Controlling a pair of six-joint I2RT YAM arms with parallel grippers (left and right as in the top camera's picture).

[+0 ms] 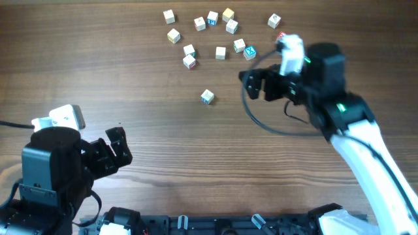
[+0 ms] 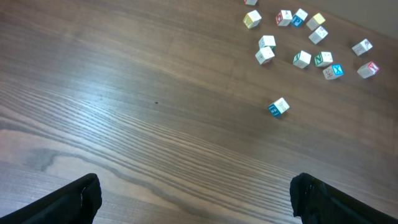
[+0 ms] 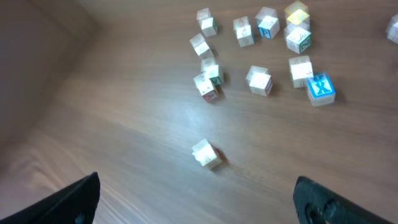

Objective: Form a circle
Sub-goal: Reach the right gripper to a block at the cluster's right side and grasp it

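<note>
Several small pale wooden letter cubes (image 1: 221, 52) lie scattered at the far middle of the table; no circle is in view. One cube has a blue X face (image 1: 249, 53) (image 3: 321, 87). A lone cube (image 1: 207, 96) (image 2: 278, 107) (image 3: 207, 154) sits apart, nearer than the rest. My right gripper (image 1: 256, 83) (image 3: 196, 199) hovers open just right of that lone cube, nothing between its fingers. Far from the cubes, at the near left, my left gripper (image 1: 120, 145) (image 2: 196, 199) is open and empty over bare wood.
The wooden table (image 1: 163, 130) carries only the cubes. A black cable (image 1: 261, 123) loops beside the right arm. One cube (image 1: 274, 21) lies at the far right of the scatter, close to the right wrist. Arm bases (image 1: 222, 225) line the near edge.
</note>
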